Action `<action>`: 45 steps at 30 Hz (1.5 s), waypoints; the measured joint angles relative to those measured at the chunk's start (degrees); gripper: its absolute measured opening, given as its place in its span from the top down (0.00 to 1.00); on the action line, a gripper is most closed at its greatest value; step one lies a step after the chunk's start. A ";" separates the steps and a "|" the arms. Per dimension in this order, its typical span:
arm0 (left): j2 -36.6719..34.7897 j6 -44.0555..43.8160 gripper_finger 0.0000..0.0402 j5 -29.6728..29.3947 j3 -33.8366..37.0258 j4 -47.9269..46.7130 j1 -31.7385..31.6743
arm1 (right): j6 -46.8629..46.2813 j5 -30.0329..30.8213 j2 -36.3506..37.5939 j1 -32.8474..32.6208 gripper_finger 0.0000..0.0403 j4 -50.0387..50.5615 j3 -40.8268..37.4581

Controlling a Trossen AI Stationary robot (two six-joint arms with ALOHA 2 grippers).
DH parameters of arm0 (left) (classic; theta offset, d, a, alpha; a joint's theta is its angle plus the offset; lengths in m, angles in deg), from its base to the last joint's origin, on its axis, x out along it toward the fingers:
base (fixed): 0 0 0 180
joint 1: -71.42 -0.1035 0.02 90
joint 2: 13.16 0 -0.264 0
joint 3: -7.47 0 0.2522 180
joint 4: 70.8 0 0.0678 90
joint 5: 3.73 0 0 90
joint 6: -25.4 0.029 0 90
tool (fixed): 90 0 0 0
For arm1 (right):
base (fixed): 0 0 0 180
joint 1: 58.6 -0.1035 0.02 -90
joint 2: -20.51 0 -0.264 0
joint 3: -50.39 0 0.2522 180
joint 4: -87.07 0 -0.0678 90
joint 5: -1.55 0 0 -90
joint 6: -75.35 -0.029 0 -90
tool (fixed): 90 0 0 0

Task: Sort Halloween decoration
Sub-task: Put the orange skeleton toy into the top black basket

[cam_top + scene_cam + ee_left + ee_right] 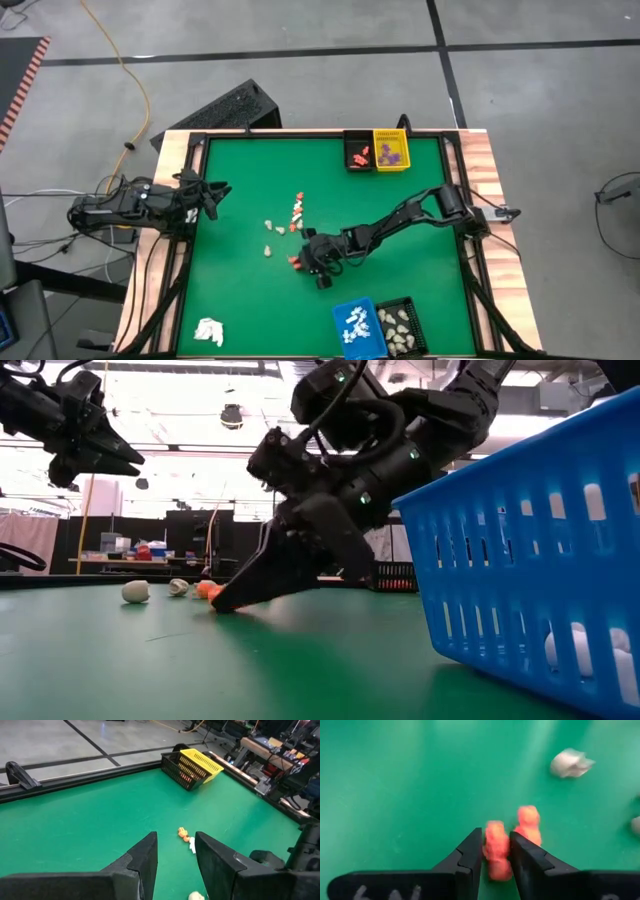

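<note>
No readable brand or label shows anywhere; pale marks on the right gripper's body in its wrist view are cut off and cannot be read.

The right gripper [496,851] is down on the green table [240,180], well toward the middle from the blue basket [357,328], its arm stretched low from the right edge and its fingers tilted steeply to the surface. Its two fingers are still part open around an orange figure [496,849]; a second orange figure [528,824] lies just beside it, touching the outside of one finger. A pale piece [571,763] lies farther off, blurred.

More small pieces [283,226] lie scattered between the two arms.

The left gripper [175,855] hangs above the table's left edge, fingers apart and empty.
</note>
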 joint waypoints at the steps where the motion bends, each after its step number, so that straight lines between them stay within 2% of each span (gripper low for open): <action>1: -0.02 -0.01 0.70 -0.02 0.00 0.02 -0.01 | -0.03 -0.02 -0.12 0.00 0.72 0.46 0.28; 9: -0.02 -0.13 0.70 0.07 0.00 0.02 -0.01 | -2.55 0.13 0.28 0.09 0.74 4.32 0.87; 16: -0.02 -0.15 0.70 0.09 0.00 0.00 0.01 | -5.84 0.17 0.54 0.11 0.95 4.84 0.90; 19: -0.02 -0.16 0.70 0.11 0.00 0.00 0.01 | -6.38 0.01 1.87 0.12 0.97 6.12 0.80; 24: -0.02 -0.15 0.70 0.48 0.00 0.02 0.00 | -6.05 0.34 8.77 0.75 0.96 12.64 0.72; 29: 0.00 -0.15 0.70 0.42 0.00 0.06 0.01 | -5.53 2.13 18.86 3.40 0.98 27.59 0.74; 34: 0.00 -0.15 0.70 0.42 0.00 0.13 0.00 | -8.16 12.27 29.03 6.95 0.98 43.23 0.74; 38: 0.00 -0.15 0.70 0.35 0.00 0.02 -0.01 | -12.86 21.48 34.47 11.51 0.98 52.26 0.74; 42: 0.00 -0.15 0.70 -0.03 0.00 0.31 0.00 | -16.14 30.07 36.67 17.25 0.98 55.20 0.76; 45: 0.00 -0.15 0.70 -0.11 0.00 0.37 -0.01 | -17.03 29.67 35.43 22.78 0.98 53.89 0.76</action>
